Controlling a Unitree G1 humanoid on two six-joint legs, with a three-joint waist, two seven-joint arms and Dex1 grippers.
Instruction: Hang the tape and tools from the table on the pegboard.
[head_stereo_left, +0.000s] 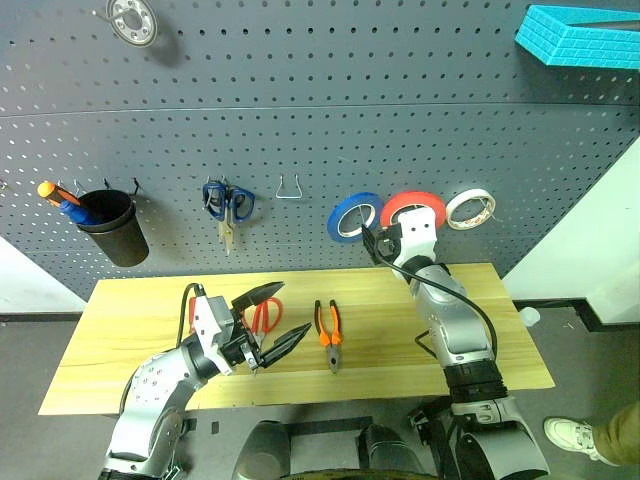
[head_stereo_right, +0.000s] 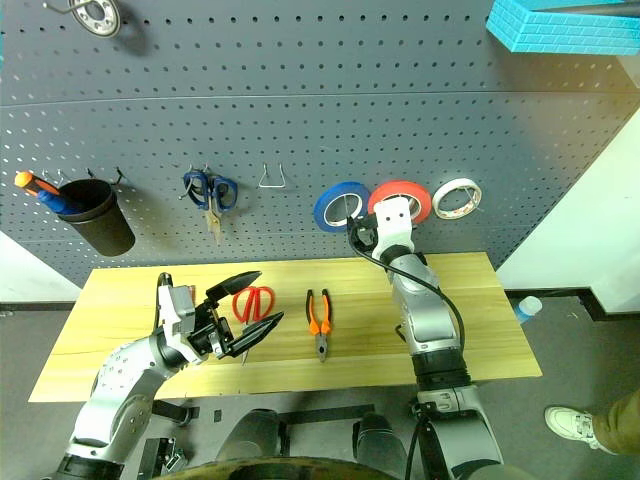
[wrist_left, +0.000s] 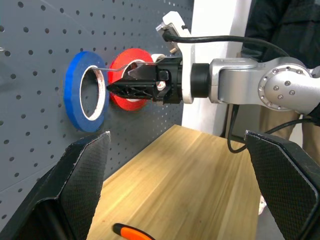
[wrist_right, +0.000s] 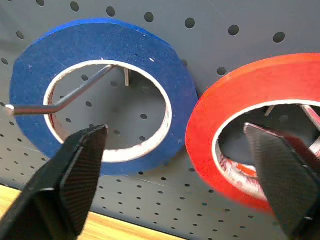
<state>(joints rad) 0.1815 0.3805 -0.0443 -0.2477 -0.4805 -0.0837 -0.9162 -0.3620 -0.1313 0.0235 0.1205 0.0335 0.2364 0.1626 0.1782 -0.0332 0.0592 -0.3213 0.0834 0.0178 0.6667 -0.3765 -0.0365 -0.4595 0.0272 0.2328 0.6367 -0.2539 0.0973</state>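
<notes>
Right gripper (head_stereo_left: 385, 243) hides the red tape's (head_stereo_left: 412, 205) lower part, left gripper (head_stereo_left: 274, 318) covers most of the red-handled scissors (head_stereo_left: 264, 316), screwdriver visible in the black cup.

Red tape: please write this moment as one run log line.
red tape: hung on pegboard | right gripper: open, at tape | left gripper: open | pliers, red scissors: on table

I can read no text, label, brand or number anywhere here. The pegboard (head_stereo_left: 300, 120) and the table (head_stereo_left: 400, 300) look unmarked from where I sit, and any print on the tools is too small.
</notes>
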